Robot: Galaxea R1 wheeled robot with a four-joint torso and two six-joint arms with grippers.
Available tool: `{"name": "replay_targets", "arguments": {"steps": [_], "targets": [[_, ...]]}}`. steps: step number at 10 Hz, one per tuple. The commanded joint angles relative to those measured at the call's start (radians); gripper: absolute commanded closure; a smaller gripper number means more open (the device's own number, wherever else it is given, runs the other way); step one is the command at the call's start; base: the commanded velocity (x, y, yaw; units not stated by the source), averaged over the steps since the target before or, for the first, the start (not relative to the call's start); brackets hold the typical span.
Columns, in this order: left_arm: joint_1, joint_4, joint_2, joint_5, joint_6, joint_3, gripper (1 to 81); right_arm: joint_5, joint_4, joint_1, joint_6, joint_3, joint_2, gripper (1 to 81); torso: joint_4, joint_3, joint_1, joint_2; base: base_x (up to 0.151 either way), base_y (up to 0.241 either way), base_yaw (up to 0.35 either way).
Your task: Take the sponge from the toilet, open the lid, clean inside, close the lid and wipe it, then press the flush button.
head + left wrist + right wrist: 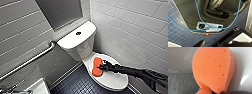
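Observation:
The orange-red sponge (97,66) lies lengthwise on the shut white lid (113,78) of the toilet (80,51). My right gripper (101,67) comes in from the right and is shut on the sponge's pinched waist. The right wrist view has the sponge (214,69) very close, with the glossy white lid (243,62) behind it. I cannot tell whether the sponge is lifted off the lid. The dark round flush button (78,33) sits in the middle of the tank top (72,38).
A metal grab bar (30,61) runs along the tiled wall left of the toilet. A tiled wall (140,32) stands close on the right. Dark blue floor tiles (75,83) lie in front. A white object (37,87) sits at the lower left. A blue cable (186,29) crosses the robot's base.

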Motion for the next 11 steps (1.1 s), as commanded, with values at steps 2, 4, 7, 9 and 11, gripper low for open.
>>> {"name": "replay_targets", "arguments": {"steps": [2, 4, 7, 9, 11], "targets": [[0.053, -0.002, -0.013, 0.022, 0.002, 0.005, 1.0, 0.153, 0.003, -0.005, 0.185, -0.076, -0.054, 81.1, 0.000, 0.000, 0.000, 0.000, 0.000, 0.000, 0.000], [0.053, -0.001, -0.007, 0.024, 0.002, 0.005, 1.0, 0.157, 0.001, -0.031, 0.185, 0.096, -0.181, 81.1, 0.000, 0.000, 0.000, 0.000, 0.000, 0.000, 0.000], [0.052, 0.004, -0.004, 0.027, 0.003, 0.005, 1.0, 0.159, 0.001, -0.059, 0.183, 0.260, -0.340, 81.1, 0.000, 0.000, 0.000, 0.000, 0.000, 0.000, 0.000], [0.049, 0.006, -0.001, 0.025, 0.003, 0.005, 1.0, 0.154, 0.001, -0.062, 0.183, 0.395, -0.457, 81.1, 0.001, 0.000, 0.000, 0.000, 0.000, 0.000, 0.000], [0.049, 0.007, 0.002, 0.024, 0.003, 0.005, 1.0, 0.154, 0.001, -0.106, 0.183, 0.480, -0.554, 81.1, 0.001, 0.000, 0.000, 0.000, 0.000, 0.000, 0.000]]}}
